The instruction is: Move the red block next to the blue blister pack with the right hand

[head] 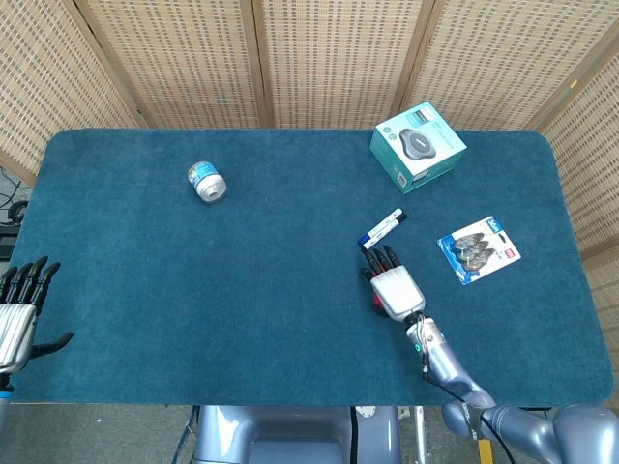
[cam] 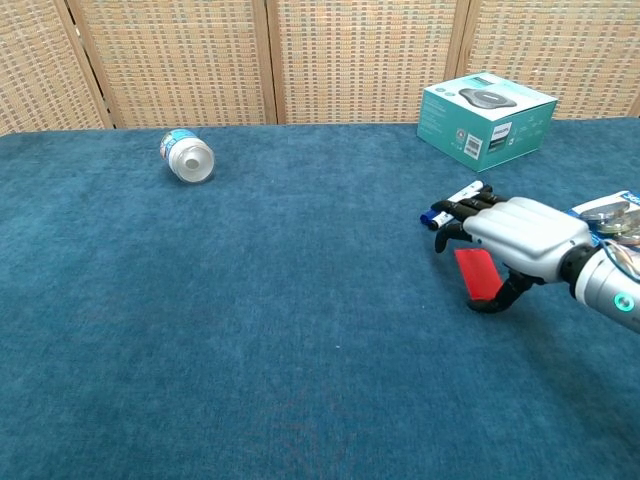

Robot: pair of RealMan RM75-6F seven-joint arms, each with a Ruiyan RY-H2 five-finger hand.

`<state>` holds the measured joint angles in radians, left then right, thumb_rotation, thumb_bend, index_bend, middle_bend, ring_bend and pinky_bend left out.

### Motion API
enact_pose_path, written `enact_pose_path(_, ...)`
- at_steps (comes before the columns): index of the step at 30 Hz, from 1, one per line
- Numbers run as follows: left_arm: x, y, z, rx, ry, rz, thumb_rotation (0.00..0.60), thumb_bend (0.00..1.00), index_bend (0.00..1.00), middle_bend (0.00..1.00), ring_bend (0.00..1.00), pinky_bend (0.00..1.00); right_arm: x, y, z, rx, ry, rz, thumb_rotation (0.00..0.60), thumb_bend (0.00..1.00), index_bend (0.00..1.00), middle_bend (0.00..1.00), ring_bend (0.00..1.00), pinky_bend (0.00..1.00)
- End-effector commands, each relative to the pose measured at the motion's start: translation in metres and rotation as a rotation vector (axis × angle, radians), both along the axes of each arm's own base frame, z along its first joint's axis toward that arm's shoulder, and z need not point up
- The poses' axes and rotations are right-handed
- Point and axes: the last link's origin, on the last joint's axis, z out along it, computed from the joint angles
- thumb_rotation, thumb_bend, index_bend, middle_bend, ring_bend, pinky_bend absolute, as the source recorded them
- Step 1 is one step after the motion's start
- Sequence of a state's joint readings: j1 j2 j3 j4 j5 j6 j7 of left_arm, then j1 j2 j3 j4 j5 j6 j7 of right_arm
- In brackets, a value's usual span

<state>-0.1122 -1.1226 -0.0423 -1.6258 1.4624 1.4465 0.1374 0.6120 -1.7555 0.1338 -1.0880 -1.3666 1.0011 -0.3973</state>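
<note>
- One red block lies flat on the mat, under the right hand; the head view shows only a sliver of it beside the palm.
- The right hand is palm down over the block, fingers stretched forward side by side, thumb bent down at the block's near end. Whether it actually clamps the block cannot be told.
- One blister pack lies well to the right of those fingers, apart from the block; in the chest view only its edge shows behind the hand.
- Two markers, white with blue and black caps, lie just ahead of the fingertips.
- One teal box, closed, stands far beyond the fingers; its contents are hidden.
- One small bottle lies on its side, far to the left of the fingers; what it holds cannot be seen.
- The left hand sits at the mat's left edge, fingers apart, holding nothing.
</note>
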Motion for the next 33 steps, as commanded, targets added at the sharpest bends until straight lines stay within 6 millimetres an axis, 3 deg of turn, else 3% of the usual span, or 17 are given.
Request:
enact_pose_path(1,0.0,0.0,0.0,0.0,0.0,0.0,0.6,0.01,0.0,0.0,0.0,0.0,0.003,-0.007,0.009,-0.074,-0.032,0.001,0.6,0.32,0.27,0.0,0.0,0.0)
enact_pose_path(4,0.0,0.0,0.0,0.0,0.001,0.0,0.6,0.01,0.0,0.0,0.0,0.0,0.006,-0.011,0.019,-0.142,-0.065,0.007,0.6,0.36,0.27,0.0,0.0,0.0)
enact_pose_path(10,0.0,-0.001,0.0,0.0,0.001,-0.002,0.6,0.01,0.0,0.0,0.0,0.0,0.008,-0.014,0.033,-0.176,-0.127,-0.012,0.6,0.35,0.27,0.0,0.0,0.0)
enact_pose_path(19,0.0,-0.001,0.0,0.002,0.0,-0.004,0.6,0.02,0.0,0.0,0.0,0.0,0.008,0.0,0.032,-0.089,-0.12,-0.031,0.6,0.34,0.28,0.0,0.0,0.0)
enact_pose_path(26,0.0,-0.001,0.0,0.002,0.0,-0.004,0.6,0.01,0.0,0.0,0.0,0.0,0.007,0.002,0.031,-0.053,-0.103,-0.037,0.6,0.36,0.45,0.0,0.0,0.0)
enact_pose_path(33,0.0,-0.001,0.0,0.002,0.0,-0.005,0.6,0.01,0.0,0.0,0.0,0.0,0.003,0.002,0.026,-0.018,-0.072,-0.044,0.6,0.51,0.52,0.0,0.0,0.0)
